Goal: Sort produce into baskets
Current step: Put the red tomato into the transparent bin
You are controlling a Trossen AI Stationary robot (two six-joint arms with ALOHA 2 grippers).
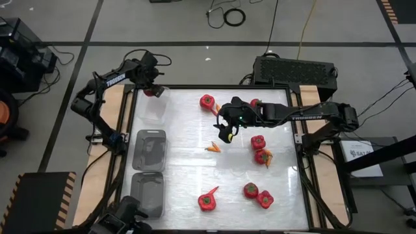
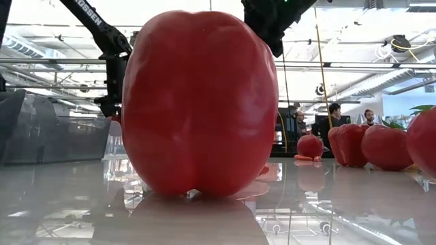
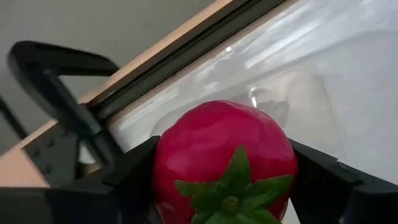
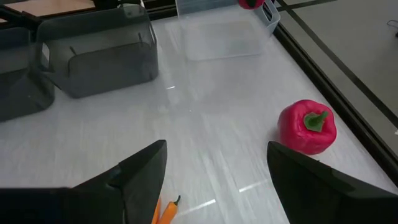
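Note:
My left gripper [image 1: 152,90] is at the table's far left, shut on a red tomato [image 3: 224,155] with a green stem. It hangs over the far end of the clear far basket [image 1: 153,109]. Two greyer baskets [image 1: 149,151] [image 1: 146,192] stand in a row nearer along the left side. My right gripper [image 1: 226,134] hangs open above the middle of the table with nothing between its fingers. An orange chili [image 1: 212,148] lies just near of it, and a red pepper [image 4: 306,126] rests on the table beyond it. My left gripper pinches the tomato by its two opposite sides [image 3: 163,163] between its two fingers [image 3: 134,177]. The fingers come from above, pointing steeply down. The tomato's green stem [image 3: 231,198] faces back toward the wrist. The tomato is lifted clear, above the clear basket.
More red produce is spread over the table: two pieces at the far side [image 1: 207,101], two at the right [image 1: 258,142] [image 1: 262,156], and three near the front [image 1: 207,202] [image 1: 251,190] [image 1: 264,199]. A small chili [image 1: 213,190] lies by the front ones. People sit in the room beyond the table [image 2: 334,116].

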